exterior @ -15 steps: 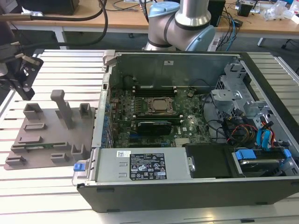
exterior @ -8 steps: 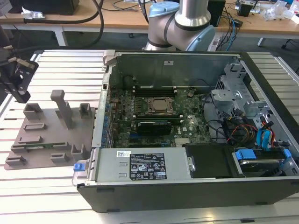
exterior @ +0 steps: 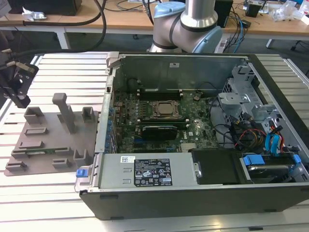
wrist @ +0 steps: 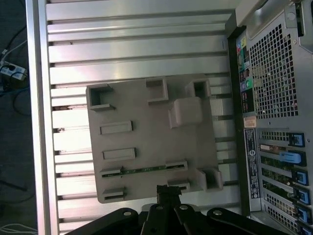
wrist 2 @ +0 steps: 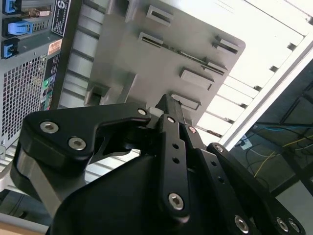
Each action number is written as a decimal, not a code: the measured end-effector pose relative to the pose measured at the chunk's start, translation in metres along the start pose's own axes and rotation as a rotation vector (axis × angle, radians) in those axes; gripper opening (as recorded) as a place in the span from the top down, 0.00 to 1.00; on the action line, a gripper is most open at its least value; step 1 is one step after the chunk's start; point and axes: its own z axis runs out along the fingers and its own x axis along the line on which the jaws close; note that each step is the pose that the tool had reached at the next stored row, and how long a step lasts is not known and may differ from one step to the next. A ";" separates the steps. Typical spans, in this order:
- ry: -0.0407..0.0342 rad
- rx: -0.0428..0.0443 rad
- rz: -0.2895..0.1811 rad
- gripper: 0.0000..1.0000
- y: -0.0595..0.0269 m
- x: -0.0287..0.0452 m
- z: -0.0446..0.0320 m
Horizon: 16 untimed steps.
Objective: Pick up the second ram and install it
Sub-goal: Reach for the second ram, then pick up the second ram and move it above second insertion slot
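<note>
1. Slatted metal table [exterior: 43, 193] carries the whole set-up; behind it we see desks strewn with cables, and the grey arm [exterior: 193, 29] rises behind the computer case
2. At the exterior view's far left, the gripper [exterior: 20, 99] hangs above the table near the fixture plate's edge and touches nothing
3. We see the gripper [wrist: 168, 190] in the first wrist view with its fingers drawn together on nothing, and the gripper [wrist 2: 168, 104] looks the same in the second wrist view
4. Next comes the grey fixture plate [exterior: 48, 130], flat on the table with upright blocks
5. We find the second ram [exterior: 42, 151] seated in that plate, a thin green strip between low blocks near its front edge; both wrist views show the second ram [wrist: 144, 170] [wrist 2: 188, 55] there too
6. Just beside the plate stands the open computer case [exterior: 193, 63], with its motherboard [exterior: 193, 130] and processor socket [exterior: 166, 110] exposed
7. At the exterior view's far right sit drive bays with blue tabs [exterior: 270, 145]
</note>
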 end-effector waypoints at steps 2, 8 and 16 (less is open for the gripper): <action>0.0000 0.0000 0.000 0.90 0.0000 0.0000 0.0000; 0.0000 0.0000 -0.001 0.90 -0.0001 0.0000 0.0000; 0.0101 -0.0057 -0.227 0.90 -0.0001 0.0000 0.0000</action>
